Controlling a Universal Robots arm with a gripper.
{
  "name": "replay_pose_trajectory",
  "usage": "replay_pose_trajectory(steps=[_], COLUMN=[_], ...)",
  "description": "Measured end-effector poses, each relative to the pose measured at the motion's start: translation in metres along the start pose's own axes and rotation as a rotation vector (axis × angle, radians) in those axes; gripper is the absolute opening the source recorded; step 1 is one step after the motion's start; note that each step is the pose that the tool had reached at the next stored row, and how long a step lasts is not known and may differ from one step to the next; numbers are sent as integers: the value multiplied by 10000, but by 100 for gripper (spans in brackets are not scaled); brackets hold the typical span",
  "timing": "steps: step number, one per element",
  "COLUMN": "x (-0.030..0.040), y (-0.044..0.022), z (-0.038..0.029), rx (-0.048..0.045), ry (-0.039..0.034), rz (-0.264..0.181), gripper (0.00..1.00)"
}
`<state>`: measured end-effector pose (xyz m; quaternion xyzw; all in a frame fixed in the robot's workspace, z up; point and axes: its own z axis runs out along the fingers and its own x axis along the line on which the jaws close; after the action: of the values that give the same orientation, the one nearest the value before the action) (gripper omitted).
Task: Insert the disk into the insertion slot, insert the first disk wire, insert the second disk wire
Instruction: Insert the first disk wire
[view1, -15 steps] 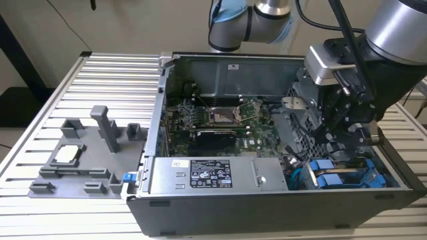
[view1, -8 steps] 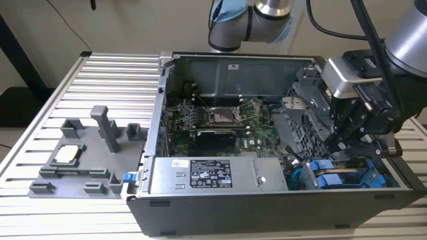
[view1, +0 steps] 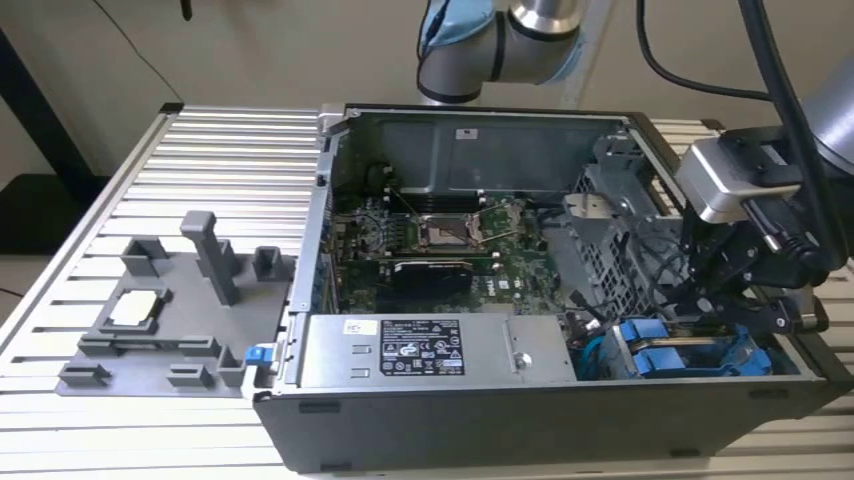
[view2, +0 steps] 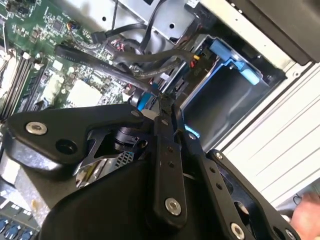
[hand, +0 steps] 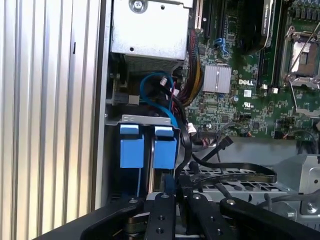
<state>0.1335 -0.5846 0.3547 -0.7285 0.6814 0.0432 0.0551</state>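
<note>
One white label (view1: 420, 347) lies on the power supply (view1: 534, 350), hand (hand: 177, 197) by blue carriers (hand: 131, 147).

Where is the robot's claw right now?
In the exterior view, the gripper hangs inside the open computer case at the exterior view's right, close over the two blue carriers and beside the perforated grey cage.

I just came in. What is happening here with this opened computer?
A robot arm is working inside an open computer case that lies on a slatted metal table. Its gripper hangs at the drive bay in a corner of the case, where two blue drive carriers sit side by side. Loose black cables lie right beside the gripper. Whether it holds one cannot be seen.
</note>
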Motion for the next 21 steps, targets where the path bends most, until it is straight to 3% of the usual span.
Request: replay_pose_trajectory(steps=[7, 17, 21], x=[17, 26, 26], y=[-66, -87, -88], z=[28, 66, 67], rx=[-227, -135, -133], ry=[-24, -16, -17], rz=[43, 726, 748], gripper=[16, 16, 16])
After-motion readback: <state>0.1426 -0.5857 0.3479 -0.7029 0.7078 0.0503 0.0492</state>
